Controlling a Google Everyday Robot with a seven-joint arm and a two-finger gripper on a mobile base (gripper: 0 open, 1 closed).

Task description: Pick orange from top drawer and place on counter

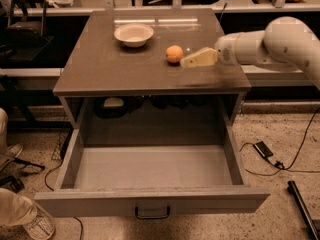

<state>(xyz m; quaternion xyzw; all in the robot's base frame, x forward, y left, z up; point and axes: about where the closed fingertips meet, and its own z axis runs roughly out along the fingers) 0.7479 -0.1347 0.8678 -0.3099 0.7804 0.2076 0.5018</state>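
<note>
The orange (174,53) sits by itself on the counter (115,69), right of the middle. My gripper (189,60) hovers just to the right of it, apart from it, open and holding nothing. The white arm reaches in from the right edge. The top drawer (155,166) is pulled fully out below the counter. Its grey floor is bare, and its dark handle (152,213) is at the front.
A shallow white bowl (133,34) stands on the counter at the back left. Dark items (112,105) lie in the cabinet recess behind the drawer. Cables and a small black device (263,149) lie on the floor to the right. A shoe (37,225) is at the bottom left.
</note>
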